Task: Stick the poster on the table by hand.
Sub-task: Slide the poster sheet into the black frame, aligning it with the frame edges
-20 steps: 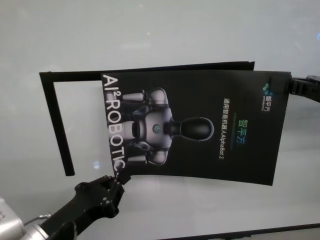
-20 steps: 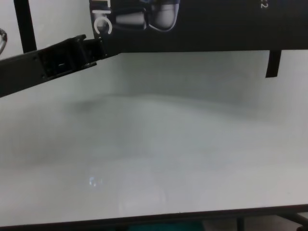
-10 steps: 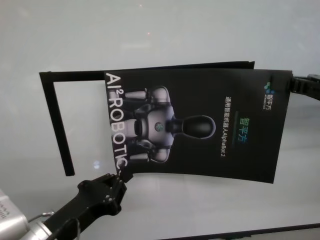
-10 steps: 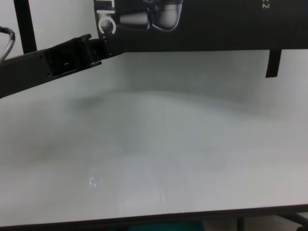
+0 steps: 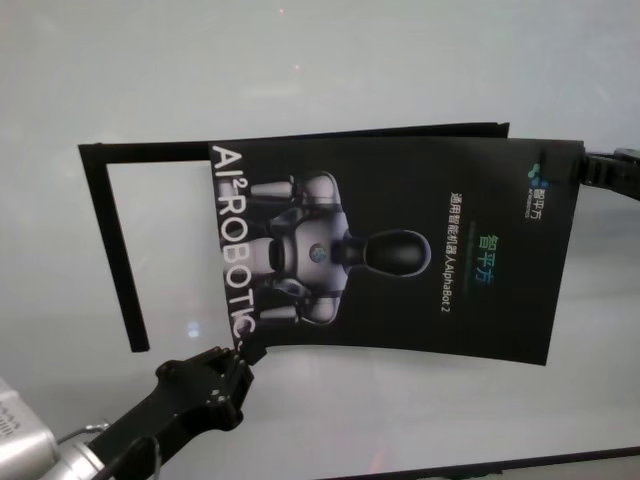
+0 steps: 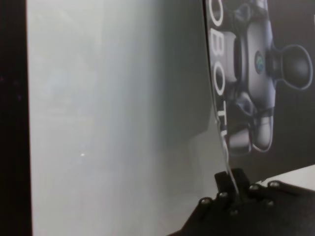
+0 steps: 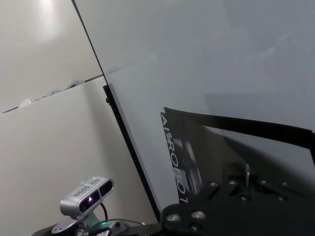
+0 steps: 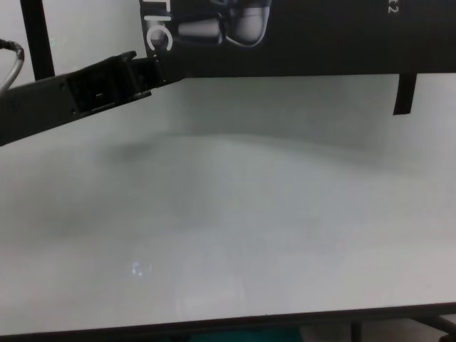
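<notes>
Poster (image 5: 400,250) held above table (image 5: 300,70). Near-left corner pinched between left gripper (image 5: 243,356) fingers. Far-right edge met by right gripper (image 5: 583,170); finger state cannot be told. Black corner strips (image 5: 112,240) seen beyond left fingers.

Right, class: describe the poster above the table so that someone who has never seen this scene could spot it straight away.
Start at the wide white table. Above its middle is a large glossy black sheet, the poster, with the left gripper at its near corner and the right gripper at its far corner. Unlike the plain black strips beside it, it bears white "ROBOTIC" lettering and a grey-white robot picture.
</notes>
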